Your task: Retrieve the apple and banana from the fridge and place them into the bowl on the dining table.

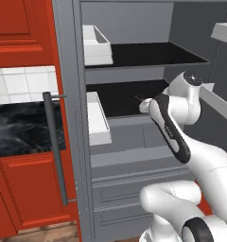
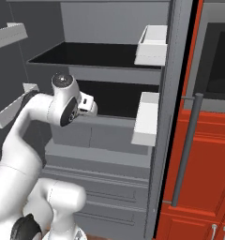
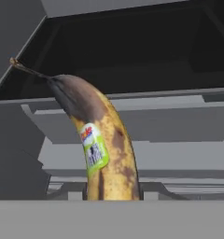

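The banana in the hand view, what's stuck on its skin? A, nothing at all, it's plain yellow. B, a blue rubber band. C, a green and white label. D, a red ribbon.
C: the banana carries a green and white label partway along its yellow, brown-marked skin, below its dark stem end.

The left base view looks from behind the arm's left side, forward and slightly down, into the open fridge [image 1: 134, 142], close enough that its shelves and drawers span most of the frame. The right base view faces the same fridge [image 2: 109, 140] from behind the arm's right side, equally near. Both share the two black inner shelves, the white door bins and the lower drawers. The hand view sits very close behind the banana [image 3: 102, 144], looking along it toward a black shelf [image 3: 142, 70] and the grey compartments below.
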